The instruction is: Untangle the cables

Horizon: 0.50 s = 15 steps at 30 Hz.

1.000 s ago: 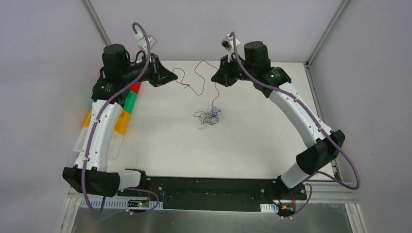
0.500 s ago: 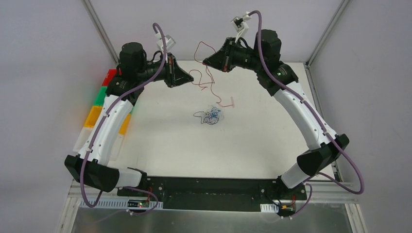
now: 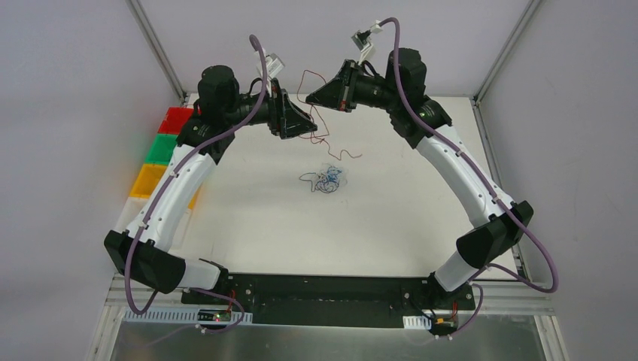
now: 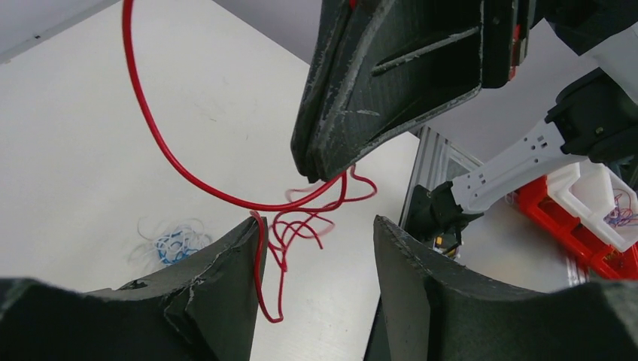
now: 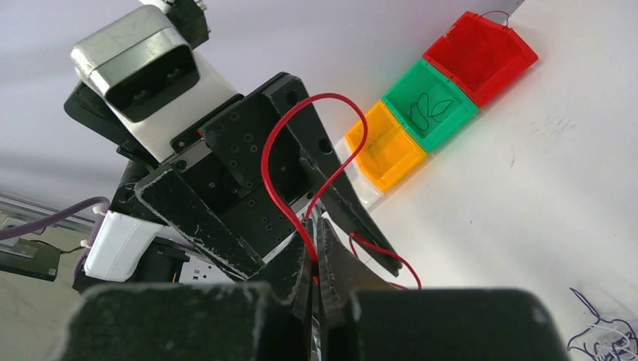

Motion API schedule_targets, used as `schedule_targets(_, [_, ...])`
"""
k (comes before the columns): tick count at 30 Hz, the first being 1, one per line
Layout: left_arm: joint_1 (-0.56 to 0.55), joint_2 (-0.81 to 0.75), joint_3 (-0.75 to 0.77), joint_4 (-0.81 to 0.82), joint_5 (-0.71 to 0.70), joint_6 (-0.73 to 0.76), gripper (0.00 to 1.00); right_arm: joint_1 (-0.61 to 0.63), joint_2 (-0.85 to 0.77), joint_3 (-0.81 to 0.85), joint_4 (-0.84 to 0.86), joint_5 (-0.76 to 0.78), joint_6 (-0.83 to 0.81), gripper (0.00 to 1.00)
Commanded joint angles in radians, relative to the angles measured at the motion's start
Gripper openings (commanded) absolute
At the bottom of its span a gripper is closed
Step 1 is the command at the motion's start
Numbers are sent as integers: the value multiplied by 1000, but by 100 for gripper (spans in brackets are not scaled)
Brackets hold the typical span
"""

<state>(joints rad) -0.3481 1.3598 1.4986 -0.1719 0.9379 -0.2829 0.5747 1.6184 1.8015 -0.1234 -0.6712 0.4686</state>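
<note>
From above, the left gripper (image 3: 310, 128) and right gripper (image 3: 308, 95) met in the air, well beyond the tangle (image 3: 325, 180). A red wire (image 3: 340, 154) dangled from the right gripper above the table (image 3: 248, 218).

The left wrist view showed the left jaws spread, with the wire hanging loose between them and touching one finger, unheld.

The right wrist view showed the right tips pressed together on the wire, with bins (image 5: 429, 105) past the left gripper.

One strand looked freed. Next, the left gripper probably needed to close on it and the right gripper to let go.
</note>
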Motion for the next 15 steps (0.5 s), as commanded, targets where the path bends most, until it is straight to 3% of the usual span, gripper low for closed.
schedule_targets(1, [-10, -8, -18, 106, -29, -73, 55, 16, 2, 14, 60, -31, 34, 0])
schedule_targets(4, [-9, 1, -16, 126, -71, -91, 56, 22, 3, 15, 60, -32, 40, 0])
schedule_targets(15, [-11, 30, -11, 256, -22, -235, 61, 23, 4, -4, 58, -10, 37, 0])
